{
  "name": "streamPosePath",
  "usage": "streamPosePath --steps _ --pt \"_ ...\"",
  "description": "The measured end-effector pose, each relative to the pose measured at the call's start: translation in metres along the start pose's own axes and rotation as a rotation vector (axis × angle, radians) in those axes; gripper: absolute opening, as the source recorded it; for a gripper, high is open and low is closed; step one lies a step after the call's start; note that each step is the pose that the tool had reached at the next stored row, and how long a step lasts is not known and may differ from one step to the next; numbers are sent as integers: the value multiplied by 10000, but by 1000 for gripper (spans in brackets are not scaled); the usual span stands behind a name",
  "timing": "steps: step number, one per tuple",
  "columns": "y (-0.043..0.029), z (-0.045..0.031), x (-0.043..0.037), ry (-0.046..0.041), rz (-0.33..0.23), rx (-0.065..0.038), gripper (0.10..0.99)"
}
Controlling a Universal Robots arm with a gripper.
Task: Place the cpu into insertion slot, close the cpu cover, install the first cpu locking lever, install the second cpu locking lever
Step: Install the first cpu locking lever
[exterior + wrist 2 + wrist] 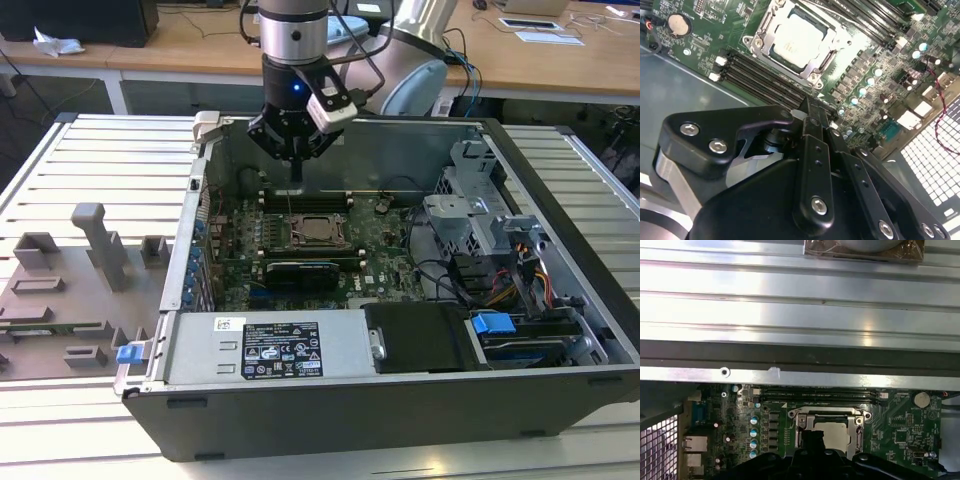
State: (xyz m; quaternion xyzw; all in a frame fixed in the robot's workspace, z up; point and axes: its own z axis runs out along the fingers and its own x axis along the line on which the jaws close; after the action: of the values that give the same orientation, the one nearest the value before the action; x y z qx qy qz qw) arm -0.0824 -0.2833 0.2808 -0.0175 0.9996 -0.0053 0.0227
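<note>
— Gripper (297, 172)? 
— Hovering over the motherboard (380, 240), fingers pressed together, holding nothing.
— Cpu (794, 41)? 
— Seated in the insertion slot (815, 67), cpu cover (837, 39) down around it, at six o'clock from the fingertips in the exterior view.

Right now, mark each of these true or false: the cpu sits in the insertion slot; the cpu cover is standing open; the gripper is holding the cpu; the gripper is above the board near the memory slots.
1. The cpu sits in the insertion slot. True.
2. The cpu cover is standing open. False: it lies flat around the cpu.
3. The gripper is holding the cpu. False: its fingers are shut on nothing, apart from the cpu.
4. The gripper is above the board near the memory slots. True.
</note>
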Motion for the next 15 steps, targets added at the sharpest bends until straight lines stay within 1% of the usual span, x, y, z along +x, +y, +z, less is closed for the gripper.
streamPosePath --steps 3,6,10,13,15 --pt "6 -6 132 -1 0 1 106" --pt "14 -8 202 -3 0 -2 106" --pt "27 0 250 -4 1 -15 106" --pt "42 59 258 -2 0 -14 106" --pt "54 83 259 -3 1 -17 106"
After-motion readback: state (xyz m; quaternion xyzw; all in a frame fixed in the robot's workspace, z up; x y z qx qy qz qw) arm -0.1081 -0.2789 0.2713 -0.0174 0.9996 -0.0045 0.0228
